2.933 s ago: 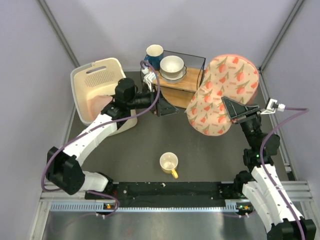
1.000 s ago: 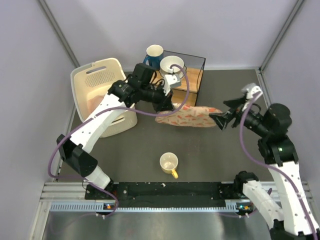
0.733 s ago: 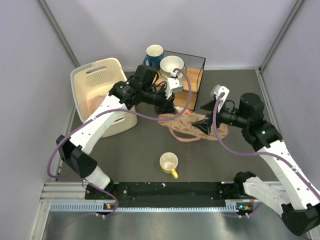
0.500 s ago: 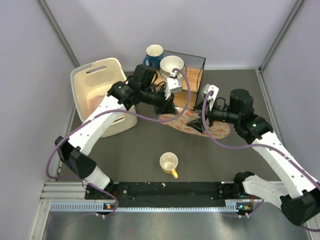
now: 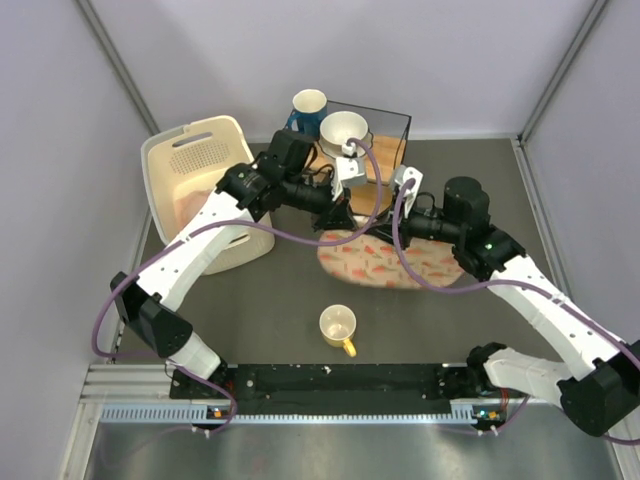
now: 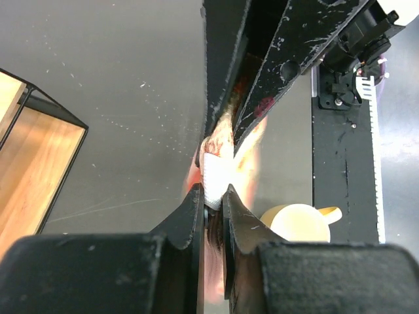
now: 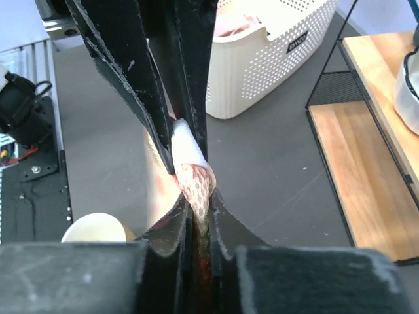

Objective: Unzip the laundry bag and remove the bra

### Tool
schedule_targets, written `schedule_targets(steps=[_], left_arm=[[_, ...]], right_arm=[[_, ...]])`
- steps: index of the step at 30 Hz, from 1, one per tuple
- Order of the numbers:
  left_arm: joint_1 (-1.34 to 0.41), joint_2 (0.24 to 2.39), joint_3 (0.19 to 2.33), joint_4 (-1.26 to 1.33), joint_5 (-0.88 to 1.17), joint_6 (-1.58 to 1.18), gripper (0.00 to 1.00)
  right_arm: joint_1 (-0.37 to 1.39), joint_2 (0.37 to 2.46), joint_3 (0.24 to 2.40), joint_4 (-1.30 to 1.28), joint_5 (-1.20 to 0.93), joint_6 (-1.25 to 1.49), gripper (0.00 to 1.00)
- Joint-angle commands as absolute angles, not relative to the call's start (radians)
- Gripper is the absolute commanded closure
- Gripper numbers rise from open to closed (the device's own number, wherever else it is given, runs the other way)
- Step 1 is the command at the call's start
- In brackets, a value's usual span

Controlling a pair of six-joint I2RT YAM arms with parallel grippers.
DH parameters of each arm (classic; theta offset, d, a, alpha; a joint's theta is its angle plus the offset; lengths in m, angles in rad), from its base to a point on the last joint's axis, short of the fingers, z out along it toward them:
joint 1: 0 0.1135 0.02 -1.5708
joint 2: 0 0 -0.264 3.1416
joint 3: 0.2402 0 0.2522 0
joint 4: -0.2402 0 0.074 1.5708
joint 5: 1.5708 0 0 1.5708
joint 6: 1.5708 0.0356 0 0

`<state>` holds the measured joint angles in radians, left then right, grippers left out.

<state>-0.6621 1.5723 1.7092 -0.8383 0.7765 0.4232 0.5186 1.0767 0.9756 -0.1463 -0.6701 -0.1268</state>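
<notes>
– Laundry bag (image 5: pixel 395 262): where is it?
– It hangs in the air above the table. It spreads out from the tips of the two grippers toward the right arm's side.

– How do the arms stand?
– The left arm reaches far out and bends over. The left gripper (image 6: pixel 213 191) points down at the bag's edge. The right arm stretches across the other way. The right gripper (image 7: pixel 198 195) comes at the same spot, so the two sets of tips almost touch.

– Are they holding it?
– Yes. The left gripper's fingers (image 6: pixel 185 222) are nearly closed, pinching a small white piece (image 6: pixel 215 176) on the edge of the laundry bag. The right gripper is narrow too, and it nips the printed cloth right next to that white piece.

– How many things are there?
– Two grippers and one bag. One yellow mug (image 5: pixel 338 327) stands past the bag, toward the arm bases. One blue mug (image 5: pixel 308 106) and one white bowl (image 5: pixel 343 131) stand behind the left gripper. One white basket (image 5: pixel 178 160) sits beside the left arm.
</notes>
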Motion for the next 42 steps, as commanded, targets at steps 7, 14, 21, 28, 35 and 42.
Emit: schedule_targets(steps=[7, 14, 21, 28, 35, 42], left_arm=[[-0.614, 1.503, 1.74, -0.762, 0.685, 0.203, 0.06], [-0.44, 1.355, 1.481, -0.293, 0.842, -0.363, 0.01], [-0.526, 1.382, 1.47, -0.302, 0.715, -0.561, 0.05], [-0.688, 1.471, 1.555, -0.434, 0.658, -0.481, 0.26], [-0.781, 1.56, 1.719, -0.661, 0.417, -0.327, 0.3], [-0.779, 1.66, 1.714, -0.675, 0.541, -0.377, 0.32]], right_arm=[[0.528, 0.944, 0.87, -0.112, -0.542, -0.163, 1.0], [0.529, 0.75, 0.723, -0.065, -0.505, -0.179, 1.0], [0.529, 0.647, 0.655, -0.066, -0.535, -0.163, 1.0], [0.528, 0.657, 0.676, -0.11, -0.528, -0.19, 1.0], [0.528, 0.666, 0.689, -0.11, -0.541, -0.187, 1.0], [0.529, 0.669, 0.686, -0.106, -0.535, -0.196, 1.0]])
